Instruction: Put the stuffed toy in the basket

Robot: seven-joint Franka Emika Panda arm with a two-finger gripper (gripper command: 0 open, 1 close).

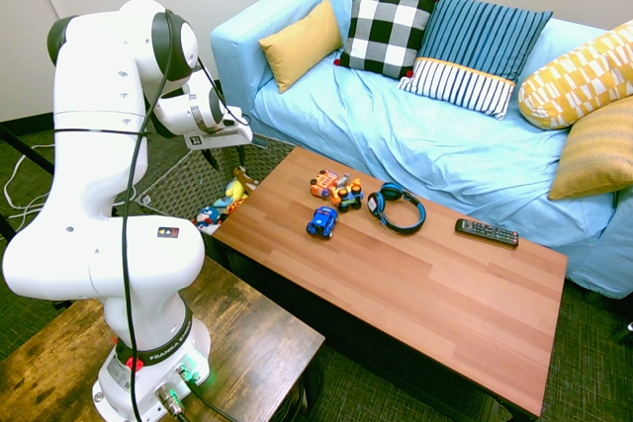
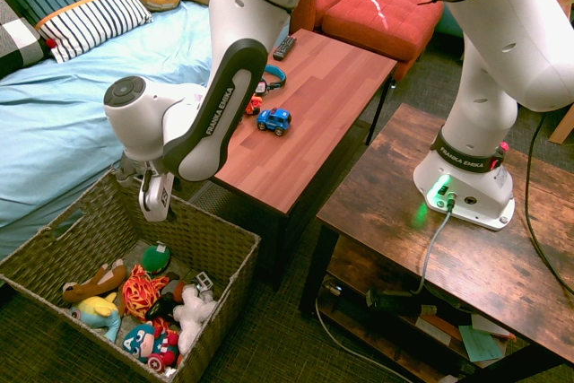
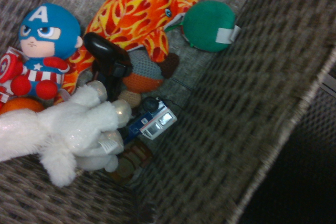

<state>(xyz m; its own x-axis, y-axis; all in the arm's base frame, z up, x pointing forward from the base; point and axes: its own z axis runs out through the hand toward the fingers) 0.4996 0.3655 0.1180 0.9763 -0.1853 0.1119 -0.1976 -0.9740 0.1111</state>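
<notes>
The stuffed toy (image 2: pixel 191 311), white and fluffy, lies inside the basket (image 2: pixel 224 253) near its front corner, resting on other toys. From the wrist view the stuffed toy (image 3: pixel 68 129) sprawls on the woven basket floor (image 3: pixel 220 108) with its limbs spread. My gripper (image 2: pixel 148 190) hangs above the basket's far rim, well clear of the toy, with its fingers apart and nothing between them. From the other side my gripper (image 1: pixel 211 157) shows over the basket (image 1: pixel 178 190) beside the sofa.
Sharing the basket are a Captain America plush (image 3: pixel 42 45), an orange flame-patterned plush (image 3: pixel 139 14) and a green ball (image 3: pixel 207 24). On the wooden coffee table (image 1: pixel 445 294) sit a blue toy car (image 1: pixel 321 221), headphones (image 1: pixel 396 207) and a remote (image 1: pixel 486 232).
</notes>
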